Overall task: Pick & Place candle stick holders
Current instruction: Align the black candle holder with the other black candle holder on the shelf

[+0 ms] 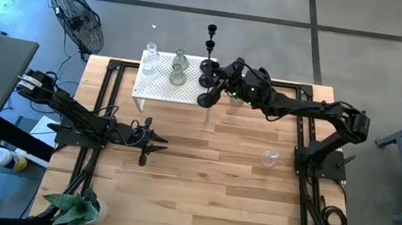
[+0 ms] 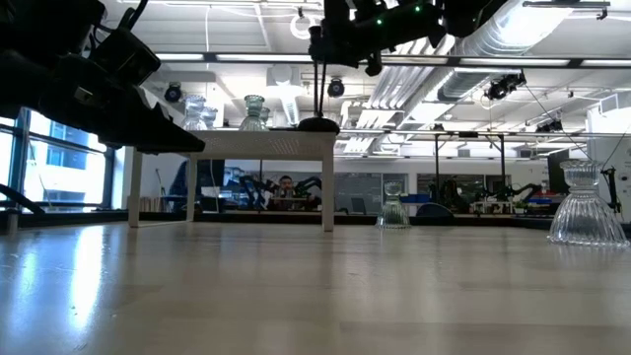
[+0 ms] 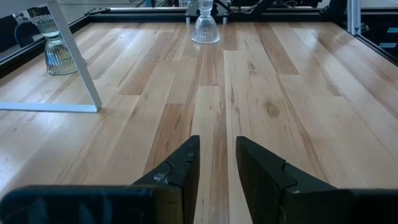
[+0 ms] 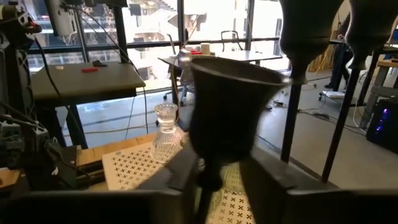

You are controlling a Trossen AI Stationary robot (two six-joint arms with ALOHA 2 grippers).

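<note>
My right gripper [image 1: 225, 82] is over the right end of the white perforated little table [image 1: 160, 86], shut on a black candle stick holder [image 4: 231, 106]. Two more black holders [image 1: 209, 52] stand on their round bases at that table's far right corner and show behind the held one [image 4: 298, 37]. Four glass holders [image 1: 150, 60] [image 1: 178, 71] stand on the white table. A clear glass holder [image 1: 269, 158] stands on the wooden table at the right, and a pale-green one [image 2: 392, 209] beside the white table. My left gripper [image 1: 154, 147] is mostly shut and empty, low over the wooden table's left middle. My right gripper pinches the black holder's thin stem just under its cup [image 4: 209, 180] between its two fingers. The fingers come about level from the table's right side and lie across the stem. The holder stands upright. Its round base [image 2: 317, 124] is at the white table's top; I cannot tell whether it rests there.
A black floor fan [image 1: 78, 17] stands off the table at the far left. A green plant [image 1: 78, 209] is at the near left corner. The white table's legs [image 3: 74, 59] stand on the wooden top. Bare wood [image 1: 213, 198] lies across the near half.
</note>
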